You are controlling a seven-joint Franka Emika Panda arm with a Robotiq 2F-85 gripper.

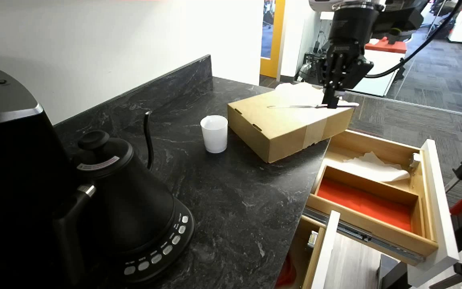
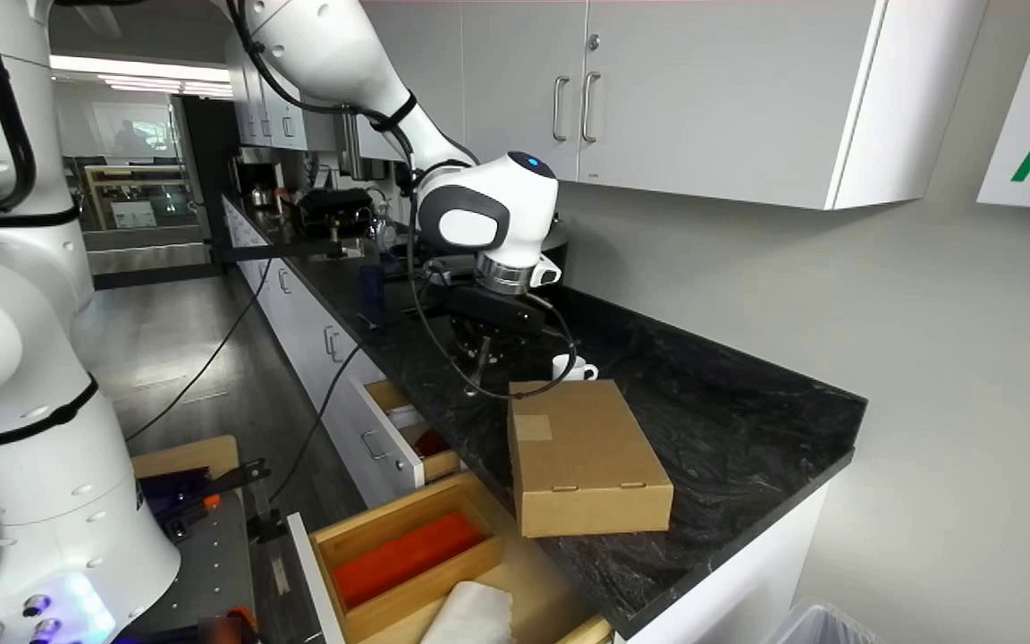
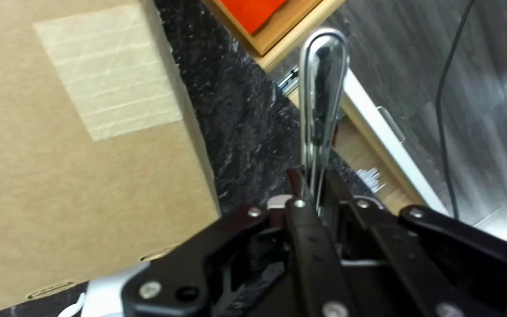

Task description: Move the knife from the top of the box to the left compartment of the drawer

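The marbled black surface (image 1: pixel 231 216) runs out of frame in both exterior views. The white Panda arm (image 2: pixel 341 58) reaches over it, cut off at the top in both. The pulled-out wooden drawer (image 2: pixel 542 590), one compartment (image 2: pixel 408 555) floored in red, is cropped in an exterior view, and only a corner shows in the wrist view. The cardboard box (image 2: pixel 586 447) on the surface is only partly in the wrist view. The white mug (image 1: pixel 214 134) just beside it is partly covered there. The table knife (image 3: pixel 323 86) hangs in the air, the fingers (image 1: pixel 330 98) clenched on the neck of its handle. Its blade is hidden from the wrist camera, and in an exterior view the knife is hard to make out beside the looped cable (image 2: pixel 515 396). Its long axis runs nearly level, handle toward the drawer, blade pointing away from it; whether the blade overhangs the box, I cannot tell.
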